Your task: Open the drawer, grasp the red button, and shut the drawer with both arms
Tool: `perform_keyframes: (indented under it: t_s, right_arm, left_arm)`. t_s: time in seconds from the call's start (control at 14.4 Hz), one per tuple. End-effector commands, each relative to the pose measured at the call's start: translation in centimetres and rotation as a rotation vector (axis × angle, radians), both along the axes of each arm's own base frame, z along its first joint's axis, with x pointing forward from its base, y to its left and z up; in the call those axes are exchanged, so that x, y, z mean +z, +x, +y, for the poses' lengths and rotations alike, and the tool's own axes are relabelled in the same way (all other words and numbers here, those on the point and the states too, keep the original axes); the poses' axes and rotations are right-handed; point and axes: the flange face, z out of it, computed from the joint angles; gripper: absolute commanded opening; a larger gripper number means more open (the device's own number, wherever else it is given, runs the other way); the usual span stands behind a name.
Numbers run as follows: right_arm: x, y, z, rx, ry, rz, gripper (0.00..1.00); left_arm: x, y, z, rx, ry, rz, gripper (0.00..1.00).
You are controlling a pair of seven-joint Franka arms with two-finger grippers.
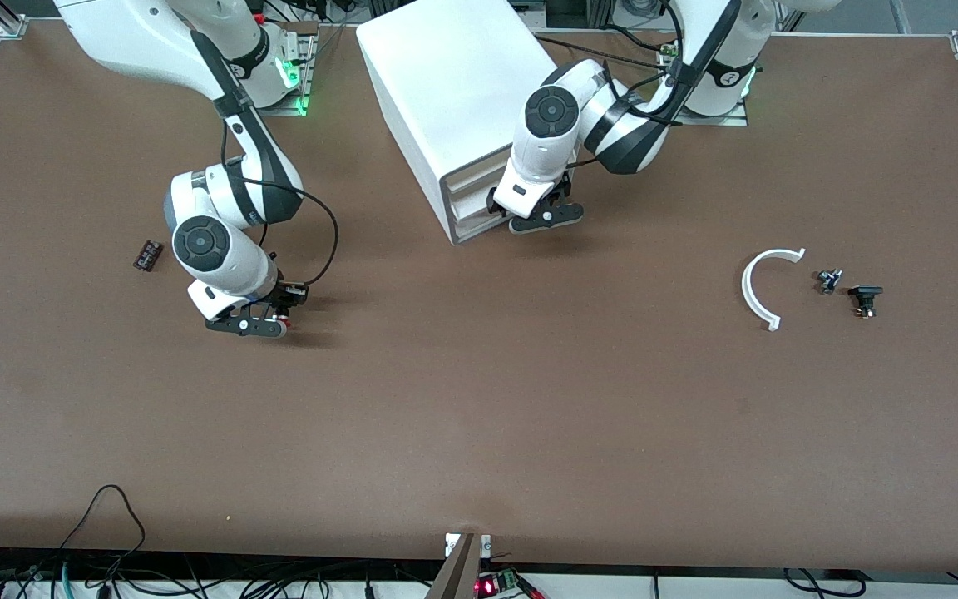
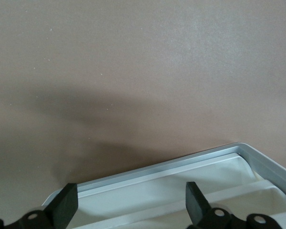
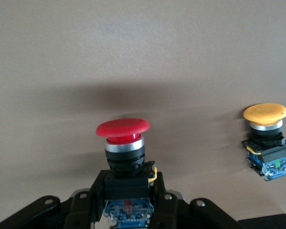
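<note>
The button is already in the right gripper, whose fingers are clamped on its black body just above the desk, at the middle left of the front frame toward the right arm's end. So the grabbing looks done. In the right wrist view the button's long axis runs straight out along the fingers, the red cap at the leading end and facing away from the wrist; its body fills the lower centre of that frame. A like button with an orange-yellow cap sits apart at the right edge of that frame. The left gripper is at the front of the white cabinet, upper centre of the front frame, its fingers spread wide and holding nothing. The drawer shows along the bottom of the left wrist view; whether it stands a little out or fully home I cannot tell. Judging by this, what is left is pushing the drawer shut, if it is not shut already.
</note>
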Motion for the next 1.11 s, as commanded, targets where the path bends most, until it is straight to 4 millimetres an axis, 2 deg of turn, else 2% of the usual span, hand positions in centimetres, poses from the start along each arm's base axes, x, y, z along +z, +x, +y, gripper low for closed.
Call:
perform_keyframes:
  t_s: [0.0, 0.14, 0.42, 0.49, 0.56, 0.63, 0.7, 0.84, 1.04]
  right_arm:
    - [1.1, -0.4, -0.9, -0.004, 0.000, -0.020, 0.50]
    - [1.7, -0.1, -1.1, -0.012, 0.001, -0.028, 1.00]
    - [5.1, 1.2, -0.5, -0.014, 0.014, -0.066, 1.00]
    - [6.2, 1.6, -0.5, -0.014, 0.012, -0.065, 1.00]
    - [7.8, 2.1, -0.4, -0.017, 0.008, -0.065, 1.00]
    - [9.3, 2.7, -0.2, -0.019, 0.005, -0.061, 1.00]
    - [11.2, 3.4, -0.1, -0.023, 0.001, -0.057, 1.00]
    - [14.8, 4.7, 0.2, -0.035, 0.000, -0.050, 1.00]
    - [19.1, 5.7, 0.2, -0.042, 0.003, -0.075, 1.00]
  left_arm:
    - [0.4, -0.9, 0.5, 0.000, -0.005, 0.009, 1.00]
    - [0.9, -0.8, 0.4, 0.000, -0.010, 0.002, 1.00]
    - [1.3, -0.7, 0.4, 0.004, -0.015, -0.004, 1.00]
    - [1.6, -0.1, 0.9, 0.023, -0.016, -0.008, 1.00]
    - [2.5, 1.4, 2.2, 0.048, -0.024, -0.026, 1.00]
    - [3.5, 3.5, 3.9, 0.091, -0.032, -0.048, 1.00]
    - [5.0, 6.4, 6.5, 0.156, -0.041, -0.080, 1.00]
    - [7.7, 10.4, 11.2, 0.261, -0.055, -0.133, 1.00]
    - [12.4, 14.1, 18.6, 0.401, -0.069, -0.197, 1.00]
